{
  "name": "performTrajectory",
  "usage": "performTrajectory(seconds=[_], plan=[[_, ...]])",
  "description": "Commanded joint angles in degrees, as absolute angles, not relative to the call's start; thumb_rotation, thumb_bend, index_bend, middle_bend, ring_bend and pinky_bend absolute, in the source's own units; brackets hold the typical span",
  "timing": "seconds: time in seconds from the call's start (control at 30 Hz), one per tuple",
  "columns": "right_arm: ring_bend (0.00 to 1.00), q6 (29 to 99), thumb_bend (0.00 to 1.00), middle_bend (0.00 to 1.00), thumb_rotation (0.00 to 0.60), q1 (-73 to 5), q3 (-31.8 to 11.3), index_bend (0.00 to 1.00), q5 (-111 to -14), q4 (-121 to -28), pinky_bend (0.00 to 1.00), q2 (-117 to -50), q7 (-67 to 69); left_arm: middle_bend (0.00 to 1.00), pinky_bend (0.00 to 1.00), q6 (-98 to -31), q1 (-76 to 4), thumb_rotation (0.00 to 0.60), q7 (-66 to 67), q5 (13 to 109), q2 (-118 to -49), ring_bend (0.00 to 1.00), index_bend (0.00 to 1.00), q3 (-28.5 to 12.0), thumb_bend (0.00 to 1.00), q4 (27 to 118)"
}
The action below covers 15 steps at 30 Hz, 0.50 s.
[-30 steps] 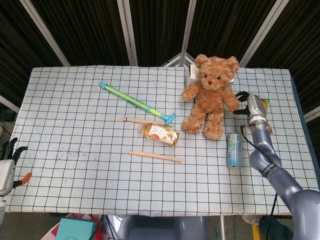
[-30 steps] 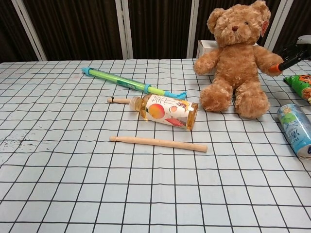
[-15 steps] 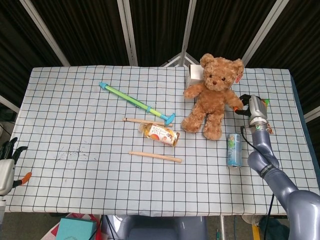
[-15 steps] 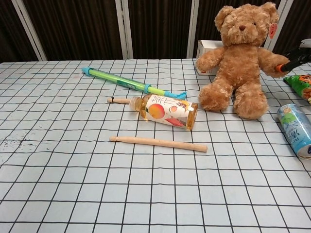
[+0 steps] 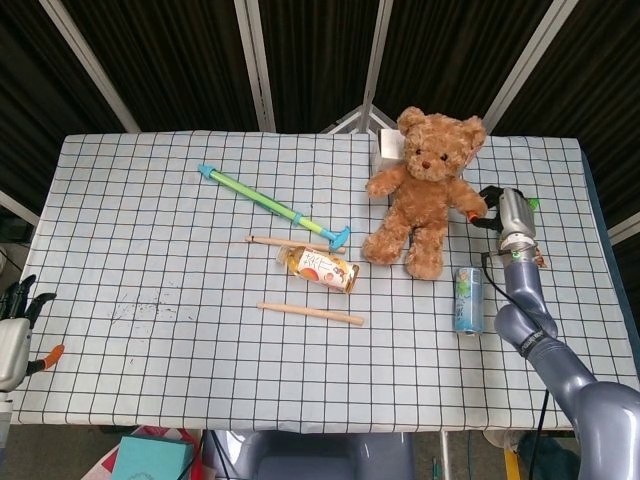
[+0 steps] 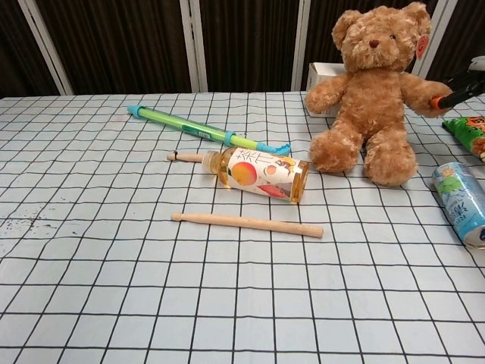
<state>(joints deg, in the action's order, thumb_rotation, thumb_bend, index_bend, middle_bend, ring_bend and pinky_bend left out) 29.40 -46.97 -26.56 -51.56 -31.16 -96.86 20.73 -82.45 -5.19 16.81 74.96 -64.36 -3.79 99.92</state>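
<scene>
Pinching the teddy bear [image 5: 424, 190] by its paw, my right hand [image 5: 503, 213] has its fingers [image 6: 459, 86] clamped there; the bear sits upright on the desk [image 5: 150, 250]. My left hand [image 5: 14, 325] hangs past the desk's edge, fingers apart.

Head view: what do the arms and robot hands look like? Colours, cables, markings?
Right arm: glossy grey-blue rounded segments, thin black cable alongside. Right robot hand: silver body, black fingers, orange and green accents. Left robot hand: pale grey body, black fingers, one orange tip.
</scene>
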Motion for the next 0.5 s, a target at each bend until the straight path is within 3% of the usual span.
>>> performTrajectory(seconds=[0.03,0.5], plan=[[0.40,29.0,0.47,0.59,0.600,-46.9,-26.6,0.68,-51.5,-30.6,0.00,-97.2,20.9,0.00,0.12,-82.6,-5.1,0.600,16.7,75.0,-64.3,0.00,0.21,-3.8,0.31,100.0],[0.40,30.0,0.47,0.59,0.600,-46.9,-26.9,0.68,-52.3,-32.2,0.00,-96.6,20.4,0.00,0.12,-82.4,-5.3,0.600,16.7,75.0,-64.4,0.00,0.21,-3.7,0.31,99.9]])
